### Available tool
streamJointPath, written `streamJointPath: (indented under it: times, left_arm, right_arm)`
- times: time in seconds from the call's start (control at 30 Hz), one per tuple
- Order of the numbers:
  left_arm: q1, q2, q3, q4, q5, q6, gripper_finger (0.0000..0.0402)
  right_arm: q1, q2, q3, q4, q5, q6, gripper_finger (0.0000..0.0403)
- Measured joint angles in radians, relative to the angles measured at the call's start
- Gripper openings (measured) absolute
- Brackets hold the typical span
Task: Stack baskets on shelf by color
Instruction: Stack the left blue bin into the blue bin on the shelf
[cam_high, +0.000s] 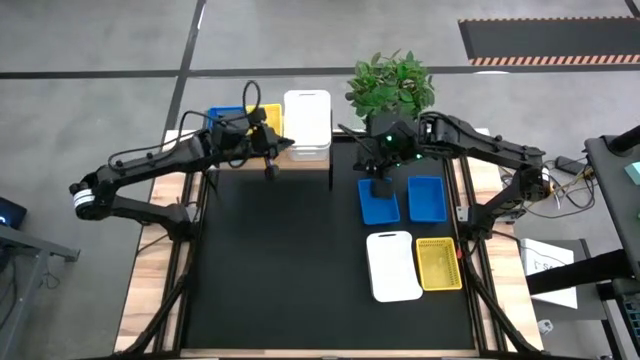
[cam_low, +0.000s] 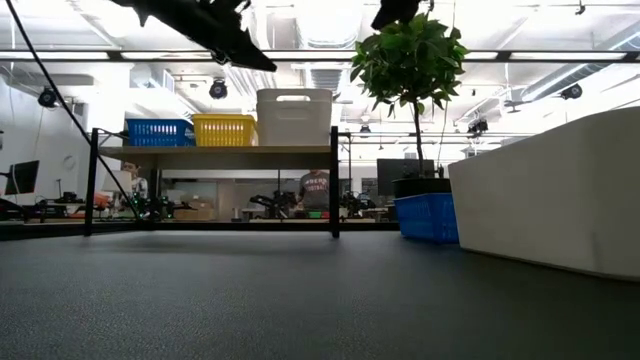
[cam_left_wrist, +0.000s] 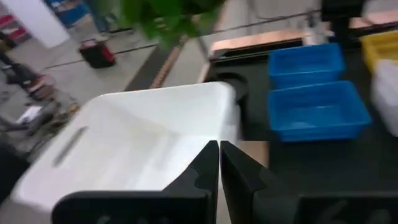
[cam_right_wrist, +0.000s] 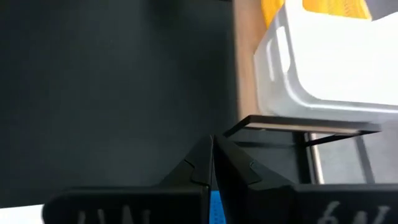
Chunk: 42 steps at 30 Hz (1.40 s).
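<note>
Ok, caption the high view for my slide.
Blue, yellow and white baskets on the shelf; four baskets wait on the table by the right arm.

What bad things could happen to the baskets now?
The right gripper hangs shut over a blue basket on the table; going down shut, it might push the basket instead of picking it up. That basket lies close beside another blue basket, which could get bumped. The left gripper, also shut, is beside the white stack at the shelf end, so a careless swing might knock it off.
</note>
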Motion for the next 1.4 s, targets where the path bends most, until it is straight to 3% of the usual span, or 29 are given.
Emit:
streamJointPath:
  times: [0.43,0.77,0.97,1.17,1.4]
  left_arm:
    - [-0.349,-0.044,-0.164,0.043,0.007,0.002,0.0]
    - [-0.451,-0.017,-0.368,0.506,0.004,-0.026,0.0]
    - [-0.454,0.059,-0.392,0.691,0.004,-0.123,0.0]
    - [-0.486,0.17,-0.377,0.766,0.0,-0.127,0.0]
    - [-0.534,0.27,-0.308,0.796,0.001,-0.127,0.0]
  right_arm:
    - [0.102,-0.129,-0.375,0.128,0.0,0.121,0.0008]
    - [0.187,-0.13,-0.624,0.249,0.003,0.298,0.0009]
    - [0.263,-0.133,-0.737,0.278,0.168,0.451,0.0009]
    - [0.357,-0.139,-0.861,0.489,0.229,0.385,0.0009]
    - [0.393,-0.158,-1.032,0.928,0.228,0.105,0.0009]
